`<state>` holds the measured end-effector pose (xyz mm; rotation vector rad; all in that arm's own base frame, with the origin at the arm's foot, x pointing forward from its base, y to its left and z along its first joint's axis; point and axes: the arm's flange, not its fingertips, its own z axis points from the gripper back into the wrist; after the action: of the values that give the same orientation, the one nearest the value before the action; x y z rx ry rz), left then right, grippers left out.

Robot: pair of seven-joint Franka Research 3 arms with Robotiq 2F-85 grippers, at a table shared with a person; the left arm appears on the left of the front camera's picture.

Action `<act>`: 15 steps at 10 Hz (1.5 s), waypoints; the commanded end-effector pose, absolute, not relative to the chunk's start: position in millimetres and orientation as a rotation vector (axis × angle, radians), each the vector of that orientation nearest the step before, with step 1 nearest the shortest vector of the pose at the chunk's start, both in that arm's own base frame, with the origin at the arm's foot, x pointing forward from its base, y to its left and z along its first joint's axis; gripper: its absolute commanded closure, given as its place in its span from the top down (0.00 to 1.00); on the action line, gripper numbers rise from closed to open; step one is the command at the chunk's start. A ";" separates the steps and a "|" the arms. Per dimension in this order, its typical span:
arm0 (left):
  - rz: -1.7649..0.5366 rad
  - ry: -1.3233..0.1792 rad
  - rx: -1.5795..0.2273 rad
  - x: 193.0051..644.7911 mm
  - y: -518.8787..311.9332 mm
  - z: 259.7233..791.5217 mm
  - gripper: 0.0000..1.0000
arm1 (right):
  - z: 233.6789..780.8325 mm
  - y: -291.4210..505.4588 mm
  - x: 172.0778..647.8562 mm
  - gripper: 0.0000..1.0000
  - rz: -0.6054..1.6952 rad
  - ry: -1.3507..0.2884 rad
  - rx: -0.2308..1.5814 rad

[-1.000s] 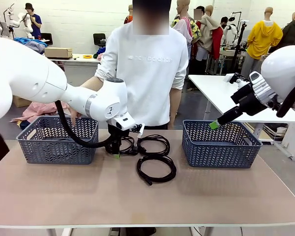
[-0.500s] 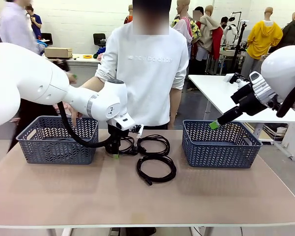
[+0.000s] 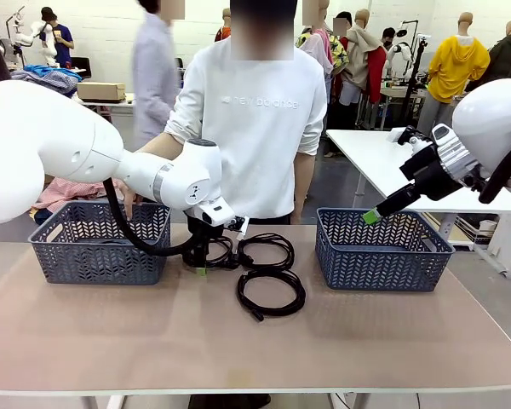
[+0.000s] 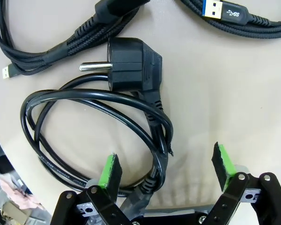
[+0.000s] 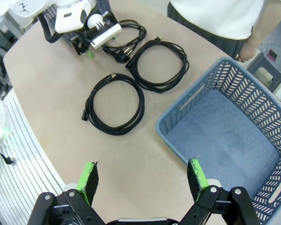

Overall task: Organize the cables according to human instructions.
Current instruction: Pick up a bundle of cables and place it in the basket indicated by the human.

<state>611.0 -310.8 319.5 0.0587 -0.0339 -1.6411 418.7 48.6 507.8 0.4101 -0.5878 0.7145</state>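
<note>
Black cord coiled flat under left gripper, spread wide, empty; plug lying level, pins along the tabletop. Right gripper likewise agape, empty, high by right basket.

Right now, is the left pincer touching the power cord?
Cannot tell. Left wrist view: the open left pincer straddles the power cord; one pad overlaps a strand, contact unclear.
</note>
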 end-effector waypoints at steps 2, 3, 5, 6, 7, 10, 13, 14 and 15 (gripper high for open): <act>-1.659 -0.008 0.070 619.2 -310.9 318.8 1.00 | 507.5 47.6 420.8 1.00 0.717 -0.602 0.432; -1.664 -0.017 0.076 620.0 -311.2 318.9 0.84 | 507.5 47.6 420.8 1.00 0.717 -0.602 0.432; -1.666 -0.017 0.077 620.2 -310.8 318.8 0.67 | 507.5 47.6 420.8 1.00 0.717 -0.602 0.432; -1.664 -0.016 0.077 620.7 -310.8 319.4 0.65 | 507.5 47.6 420.8 1.00 0.717 -0.602 0.432; -1.667 -0.018 0.072 620.3 -310.6 320.4 0.50 | 507.5 47.6 420.8 1.00 0.717 -0.602 0.432; -1.671 -0.022 0.074 619.4 -309.1 322.6 0.31 | 507.5 47.6 420.8 1.00 0.717 -0.602 0.432; -1.688 -0.018 0.058 614.9 -305.4 335.2 0.22 | 507.5 47.6 420.8 1.00 0.717 -0.602 0.432; -1.695 -0.012 0.055 612.3 -303.6 339.9 0.00 | 507.5 47.6 420.8 1.00 0.717 -0.602 0.432; -1.695 -0.014 0.056 610.8 -301.6 344.7 0.05 | 507.5 47.6 420.8 1.00 0.717 -0.602 0.432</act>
<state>615.4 -310.0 334.0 0.0725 -0.0203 -1.6754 418.7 48.6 507.8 0.4101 -0.5878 0.7145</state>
